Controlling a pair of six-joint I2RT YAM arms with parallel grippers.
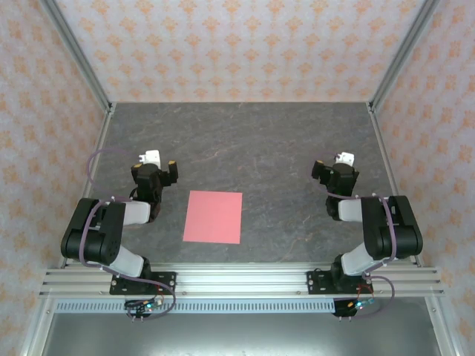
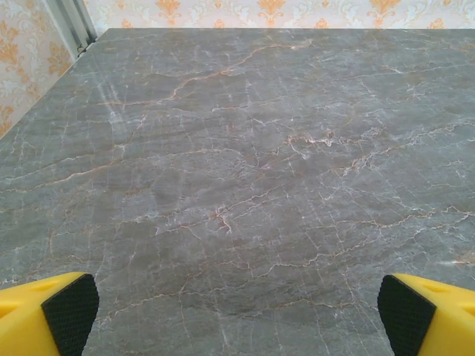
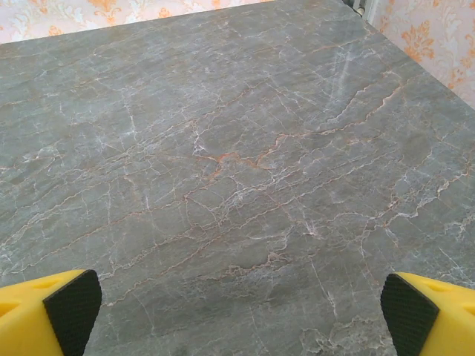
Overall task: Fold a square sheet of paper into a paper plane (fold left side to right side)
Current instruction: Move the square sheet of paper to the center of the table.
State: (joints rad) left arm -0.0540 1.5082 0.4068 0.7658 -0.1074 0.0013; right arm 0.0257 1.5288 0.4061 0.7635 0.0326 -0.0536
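Grey veined marble forms the worktop (image 1: 282, 141), boxed in by orange-patterned wallpaper (image 1: 237, 44). The salmon-pink square sheet of paper (image 1: 214, 216) lies near the aluminium front rail (image 1: 237, 280), apparently flat and uncreased. It sits at about 4 o'clock from the left pincer (image 2: 237, 315) and 8 o'clock from the right pincer (image 3: 241, 315). Both pincers gape wide, gripping nothing, well apart from the sheet, with bare stone ahead of them.

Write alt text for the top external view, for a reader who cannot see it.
A flat, unfolded square sheet of paper, salmon pink, lies on a dark marbled table near its front edge, between two black robot arms. The left gripper and right gripper sit to either side, neither touching the paper.
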